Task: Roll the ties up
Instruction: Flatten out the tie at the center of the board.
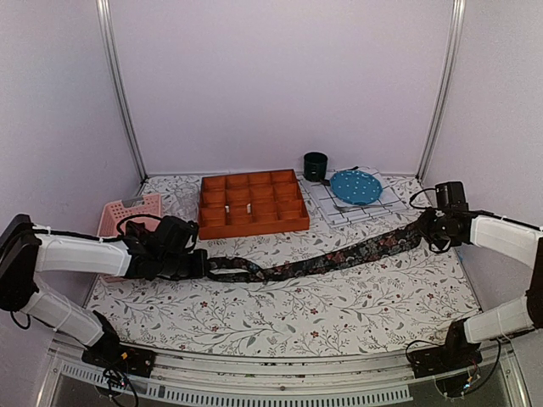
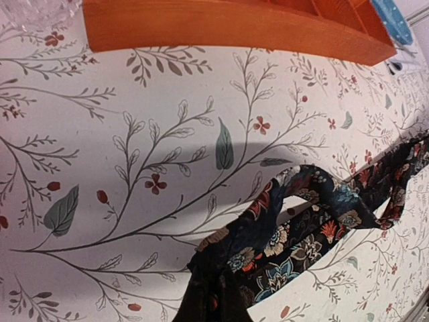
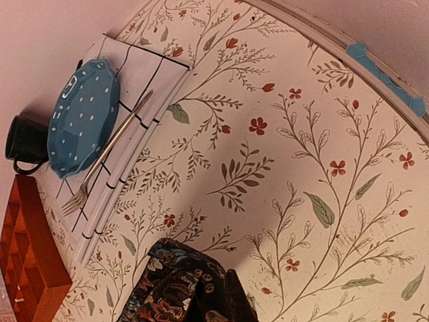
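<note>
Right, left tool [image 1: 188, 259] first: it sits low over the left part of the desk [image 1: 254, 322], clenched on one end of the tie [image 1: 322, 259]. From its wrist camera I see the dark floral fabric [image 2: 301, 235] bunched and folded up close to the lens, lifting off the printed cloth before it runs away to the right. The fingers themselves are mostly out of that view.

Over to the right tool [image 1: 427, 231]: it's at the far right of the desk, gripping the other end of the same tie. Its wrist view shows the fabric [image 3: 174, 288] gathered right at the bottom edge.

Between the two, the tie lies stretched out in a long diagonal across the middle of the desk, lower at the left, rising toward the right, and looking wider at the right.

Further out, an orange tray [image 1: 253, 224] of compartments sits just behind the tie's left half. A pink basket [image 1: 127, 216] is at the left edge beside my left arm. Back right, a blue dotted plate [image 1: 361, 182] rests on a white grid cloth [image 1: 382, 203], with a fork [image 3: 110, 147] lying beside it on that cloth and a dark mug [image 1: 316, 166] just behind.
</note>
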Tool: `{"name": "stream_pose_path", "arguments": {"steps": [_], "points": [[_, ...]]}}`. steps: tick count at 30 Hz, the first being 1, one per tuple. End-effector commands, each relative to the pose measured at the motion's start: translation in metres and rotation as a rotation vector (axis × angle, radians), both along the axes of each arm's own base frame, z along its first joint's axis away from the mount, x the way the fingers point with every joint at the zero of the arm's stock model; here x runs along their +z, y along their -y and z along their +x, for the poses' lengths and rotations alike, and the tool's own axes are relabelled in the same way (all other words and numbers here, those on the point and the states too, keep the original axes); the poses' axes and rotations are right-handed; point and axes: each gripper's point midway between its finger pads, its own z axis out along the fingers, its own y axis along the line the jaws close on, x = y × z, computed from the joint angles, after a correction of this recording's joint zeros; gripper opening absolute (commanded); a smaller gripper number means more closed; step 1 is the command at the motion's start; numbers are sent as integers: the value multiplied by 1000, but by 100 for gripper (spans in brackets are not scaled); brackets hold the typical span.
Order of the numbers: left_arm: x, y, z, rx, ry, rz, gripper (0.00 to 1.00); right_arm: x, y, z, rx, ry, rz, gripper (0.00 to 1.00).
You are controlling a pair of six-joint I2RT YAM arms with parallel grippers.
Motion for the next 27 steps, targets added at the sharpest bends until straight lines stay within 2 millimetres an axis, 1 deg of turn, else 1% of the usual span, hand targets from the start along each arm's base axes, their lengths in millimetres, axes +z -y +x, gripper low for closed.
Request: {"name": "stream_pose_path", "arguments": {"steps": [1,2,3,5,7,8,10,12,14,17,19,20,21,23,24,26,27], "points": [[-5,-5,-2,0,-12,9,0,-22,11,8,-13,-85,-45,0],[-5,-2,-3,-12,-16,-1,0,-28,10,8,-10,-99,-37,0],[-6,0,-3,-20,-18,-4,0,-34,8,9,-4,-112,-27,3],[-7,4,-5,-38,-25,-5,0,-43,6,8,-1,-130,-13,14],[-10,7,-6,-53,-30,1,0,-51,5,6,-7,-145,-2,31],[-10,8,-7,-55,-32,3,0,-53,6,6,-10,-146,2,41],[-12,8,-8,-59,-36,8,0,-52,7,3,-21,-144,2,58],[-12,6,-8,-57,-34,13,0,-44,11,2,-40,-131,-8,69],[-10,4,-8,-51,-29,18,0,-32,14,0,-55,-107,-17,75],[-7,1,-8,-44,-19,25,0,-6,18,-2,-68,-55,-27,78],[-5,0,-8,-40,-13,24,0,12,13,-2,-46,-7,-14,78],[-4,0,-8,-39,-12,24,0,21,4,-1,-17,26,1,78],[-3,0,-8,-39,-10,20,0,32,-10,1,35,69,21,76],[1,2,-7,-42,-1,4,0,52,-59,5,212,159,71,71],[2,3,-8,-44,3,-11,0,57,-85,4,302,180,93,70],[8,8,-13,-61,8,-54,0,58,-138,-1,470,190,128,69],[11,10,-14,-67,10,-71,0,53,-160,-3,531,175,138,69]]}}
